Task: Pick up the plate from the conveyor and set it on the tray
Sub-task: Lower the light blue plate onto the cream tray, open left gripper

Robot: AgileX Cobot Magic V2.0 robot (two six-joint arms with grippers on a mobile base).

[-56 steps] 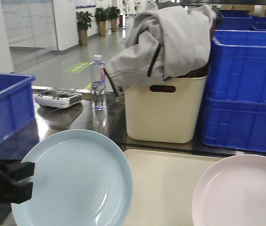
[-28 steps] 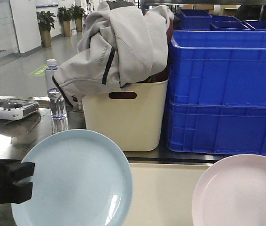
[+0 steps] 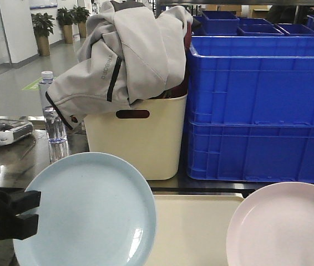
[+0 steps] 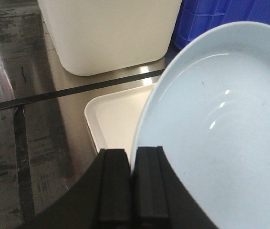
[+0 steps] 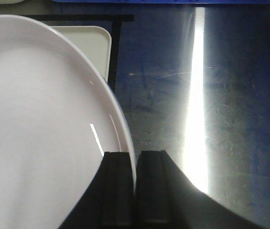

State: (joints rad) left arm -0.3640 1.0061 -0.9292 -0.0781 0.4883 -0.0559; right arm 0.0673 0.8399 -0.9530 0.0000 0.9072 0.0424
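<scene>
Plates are held one per hand. The left hand (image 4: 131,157) pinches the near rim of the pale blue plate (image 3: 90,213), with both fingers pressed against it. The right hand (image 5: 136,160) pinches the rim of the pink plate (image 5: 39,129) the same way. The blue plate is over the left end of the cream tray (image 3: 196,227) and the pink plate is over its right end. Contact with the tray cannot be told. The tray lies flat on the steel tabletop (image 5: 211,95), in front of a cream bin (image 3: 137,141) and stacked blue crates (image 3: 262,111).
</scene>
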